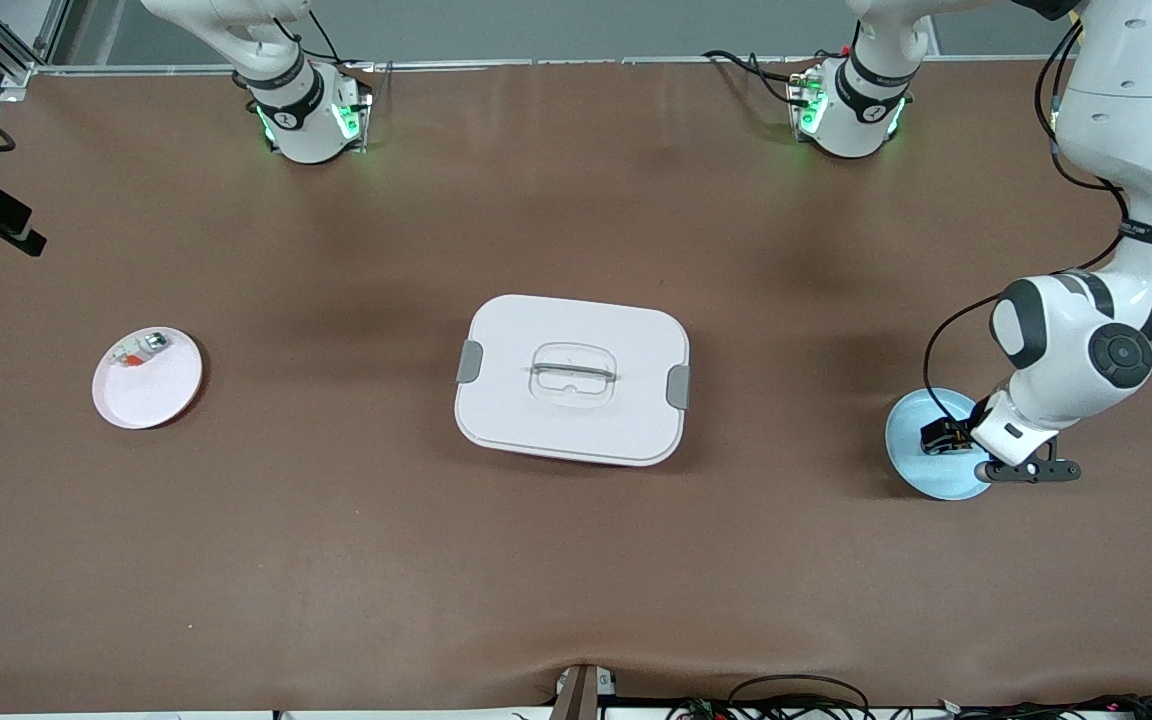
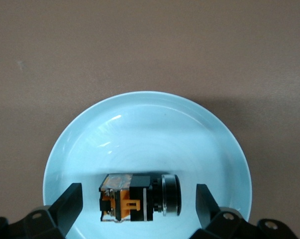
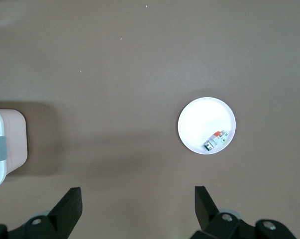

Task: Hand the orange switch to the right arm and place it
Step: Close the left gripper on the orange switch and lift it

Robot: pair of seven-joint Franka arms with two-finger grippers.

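Note:
The orange switch point(image 2: 140, 197) lies on its side on a light blue plate point(image 2: 140, 129), a small black part with an orange band. My left gripper point(image 2: 138, 199) is low over that plate point(image 1: 911, 440) at the left arm's end of the table. It is open, one finger on each side of the switch, and neither finger touches it. In the front view the left gripper point(image 1: 944, 438) covers the switch. My right gripper point(image 3: 138, 204) is open and empty, high over bare table. The right arm waits; only its base point(image 1: 301, 110) and gripper show in the front view.
A white lidded box point(image 1: 573, 380) with a handle stands mid-table and shows in the right wrist view point(image 3: 5, 144). A white plate point(image 1: 148, 377) at the right arm's end holds a whitish-silver part point(image 1: 139, 352). The right wrist view shows that plate point(image 3: 199, 119) and part point(image 3: 215, 140).

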